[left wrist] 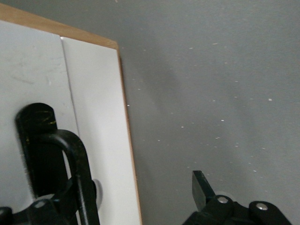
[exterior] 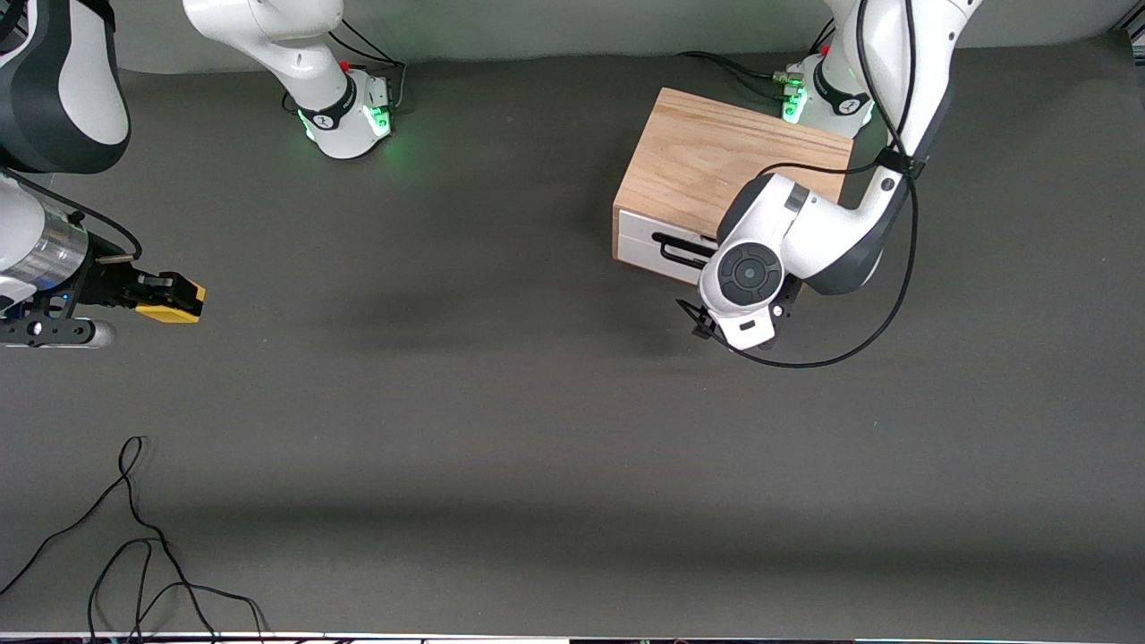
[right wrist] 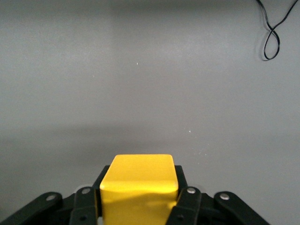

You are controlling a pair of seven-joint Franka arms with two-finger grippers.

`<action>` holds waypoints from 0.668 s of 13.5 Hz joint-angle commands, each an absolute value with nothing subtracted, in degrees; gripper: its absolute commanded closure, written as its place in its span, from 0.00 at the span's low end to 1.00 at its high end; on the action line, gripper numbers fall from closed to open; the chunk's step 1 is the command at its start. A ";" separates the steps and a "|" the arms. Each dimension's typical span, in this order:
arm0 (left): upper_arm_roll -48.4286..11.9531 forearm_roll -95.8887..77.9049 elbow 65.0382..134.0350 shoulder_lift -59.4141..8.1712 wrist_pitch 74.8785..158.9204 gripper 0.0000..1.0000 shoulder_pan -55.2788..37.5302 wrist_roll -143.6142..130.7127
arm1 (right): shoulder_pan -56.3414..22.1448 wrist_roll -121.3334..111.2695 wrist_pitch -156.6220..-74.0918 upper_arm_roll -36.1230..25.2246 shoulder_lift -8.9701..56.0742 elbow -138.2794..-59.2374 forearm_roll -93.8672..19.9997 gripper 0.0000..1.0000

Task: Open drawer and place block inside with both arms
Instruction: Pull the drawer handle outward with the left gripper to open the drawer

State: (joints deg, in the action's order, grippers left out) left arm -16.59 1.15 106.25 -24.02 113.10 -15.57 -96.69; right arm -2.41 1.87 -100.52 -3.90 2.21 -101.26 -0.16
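Note:
The light oak box [exterior: 716,156] stands toward the left arm's end of the table. Its white drawer [exterior: 646,243] looks shut, with the black bar handle [exterior: 680,250] across it. My left gripper [exterior: 716,322] hangs just in front of the drawer, mostly hidden under its wrist. In the left wrist view it [left wrist: 122,199] is open, with the handle [left wrist: 77,164] close beside one finger and the drawer front [left wrist: 101,117] facing it. My right gripper [exterior: 165,288] is shut on the yellow block [exterior: 170,311] above the table at the right arm's end. The block [right wrist: 139,183] also fills the right gripper [right wrist: 138,208] in the right wrist view.
A loose black cable [exterior: 134,537] lies on the grey mat near the front camera at the right arm's end; it also shows in the right wrist view [right wrist: 271,33]. The arms' green-lit bases [exterior: 353,116] stand farthest from the front camera. The mat [exterior: 465,358] between block and box is bare.

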 commanded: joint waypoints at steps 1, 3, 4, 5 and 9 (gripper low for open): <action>-16.17 2.46 105.30 -25.14 117.77 0.00 -16.26 -97.91 | -2.90 3.34 -100.81 -4.04 0.62 -102.57 0.88 0.86; -16.17 2.46 103.98 -25.14 117.77 0.00 -16.08 -97.91 | -2.90 3.34 -100.81 -4.04 0.62 -102.57 0.88 0.86; -16.17 2.55 103.19 -25.14 117.86 0.00 -16.00 -97.82 | -2.90 3.34 -100.81 -4.04 0.62 -102.57 0.88 0.86; -16.08 2.64 102.84 -25.22 118.21 0.00 -16.00 -97.82 | -2.90 3.34 -100.81 -4.04 0.62 -102.57 0.88 0.86; -16.00 5.01 102.13 -26.98 122.68 0.00 -15.73 -97.56 | -2.90 3.34 -100.81 -3.96 0.70 -102.57 0.88 0.86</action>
